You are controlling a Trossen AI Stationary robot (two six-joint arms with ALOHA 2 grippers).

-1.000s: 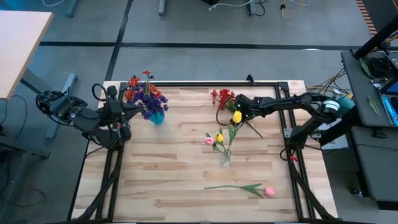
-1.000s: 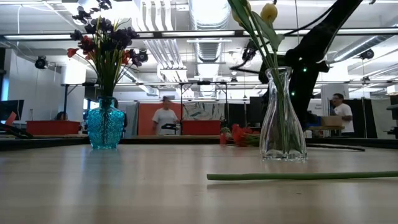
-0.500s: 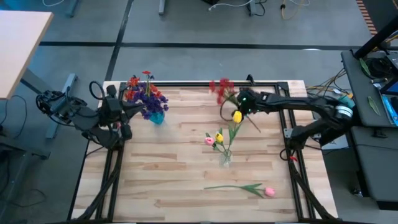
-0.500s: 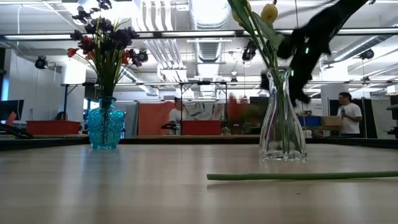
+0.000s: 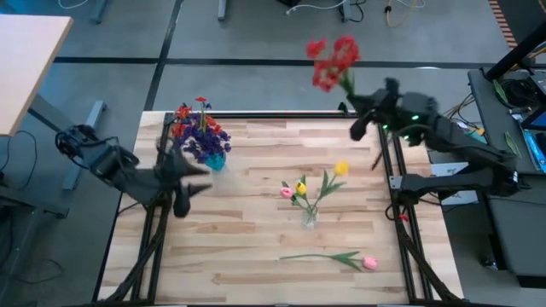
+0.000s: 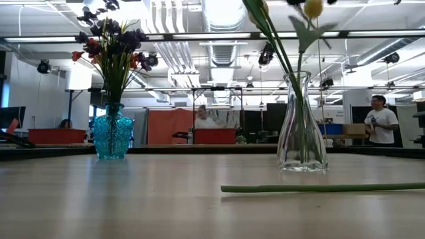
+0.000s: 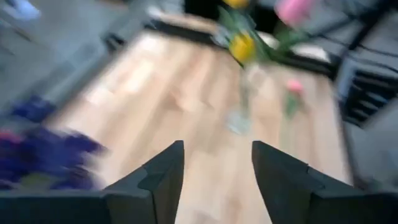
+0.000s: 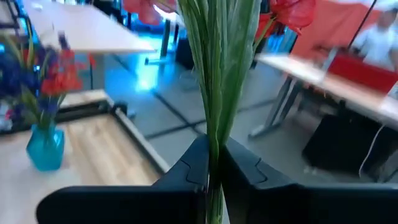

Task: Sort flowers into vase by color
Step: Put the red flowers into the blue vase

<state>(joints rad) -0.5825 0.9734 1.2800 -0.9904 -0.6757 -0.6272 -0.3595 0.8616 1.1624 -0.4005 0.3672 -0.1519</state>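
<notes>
Pale wood planks make up your surface (image 5: 256, 247), framed by black rails, with grey floor all around it. You have two vases on it: a blue vase (image 5: 215, 160) at the far left corner, holding a bunch of purple and red flowers (image 5: 198, 132), and a clear vase (image 5: 309, 218) near the middle. Your clear vase holds three buds, two yellow ones (image 5: 341, 169) and one pink one (image 5: 287, 193), on leaning green stems. One pink tulip (image 5: 368, 263) lies flat on the planks at the near side, in front of the clear vase, its stem pointing left.

Your right pincer (image 5: 357, 122) is raised above the far right edge, closed on the stem of one red cluster (image 5: 331, 61), which sits high and beyond the far rail. Your right wrist view shows both fingers (image 8: 194, 163) pressed against the green stem.

Your left pincer (image 5: 189, 181) hangs over the left side, just in front of the blue vase, its fingers (image 7: 163, 175) spread apart and holding nothing.

Beyond, two people (image 6: 380, 121) stand in the room.
</notes>
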